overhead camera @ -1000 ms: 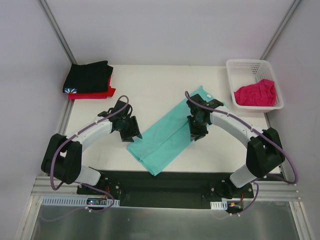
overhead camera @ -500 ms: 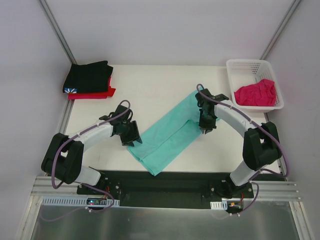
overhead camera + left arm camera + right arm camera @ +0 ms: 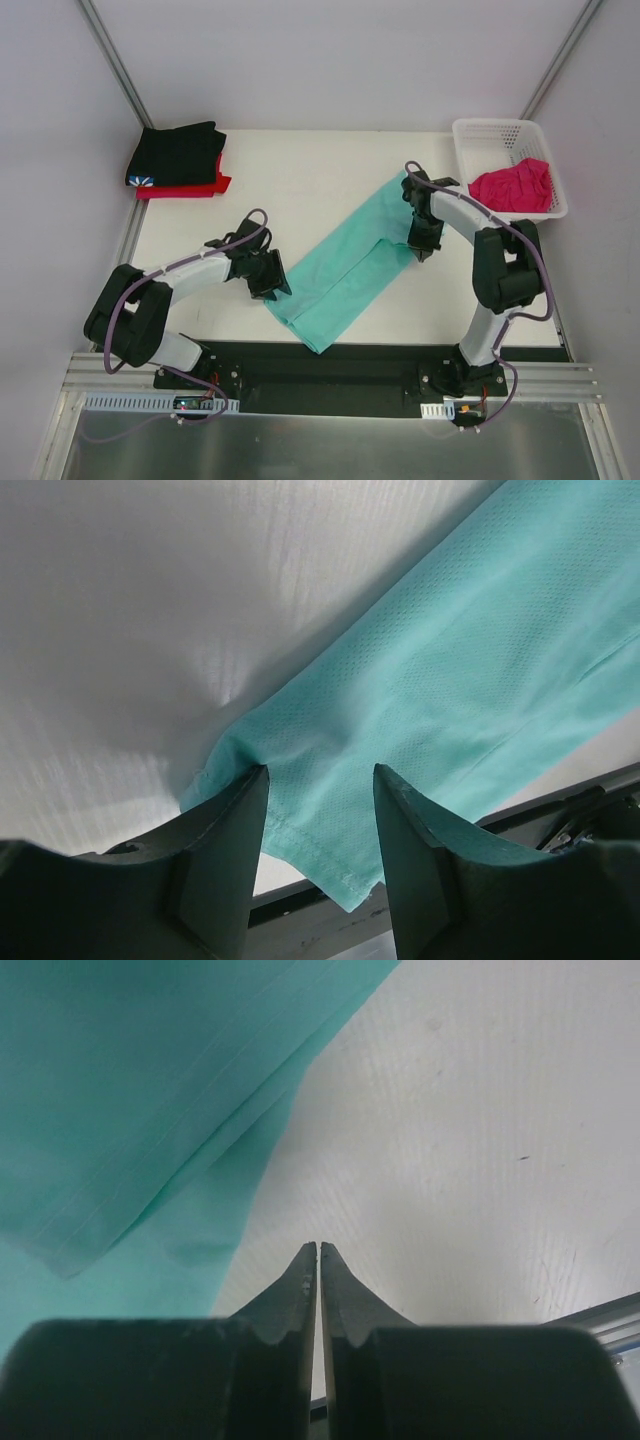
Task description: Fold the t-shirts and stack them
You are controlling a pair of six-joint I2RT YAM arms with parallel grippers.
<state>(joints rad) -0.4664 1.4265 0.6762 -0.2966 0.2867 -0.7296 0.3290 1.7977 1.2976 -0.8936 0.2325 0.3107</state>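
Where the left wrist view showed the left fingers [image 3: 252, 795], they stood moderately apart, with a clear gap between them. The near hem corner of the teal-green t-shirt [image 3: 450, 680] lay in that gap. The cloth touched the inner face of one finger, but nothing was clamped. The right fingers [image 3: 318, 1255] were closed tip to tip with nothing between them, over bare counter [image 3: 480, 1140] just beside the shirt's right edge [image 3: 120, 1090].

In the top view, the teal-green t-shirt [image 3: 345, 265] lay as a long diagonal band on the counter [image 3: 300, 180]. The left fingers [image 3: 272, 282] were at its near left edge and the right fingers [image 3: 421, 246] at its far right end.

At the far left corner, a folded black t-shirt [image 3: 178, 153] rested on a red t-shirt [image 3: 190, 187], which hid all but the red one's near and right edges. A magenta-pink t-shirt [image 3: 512, 187] lay crumpled in the white lattice basket [image 3: 497, 125] at the far right.

The black t-shirt carried a small blue-white mark at its near left corner, too small to read. No other writing could be made out.
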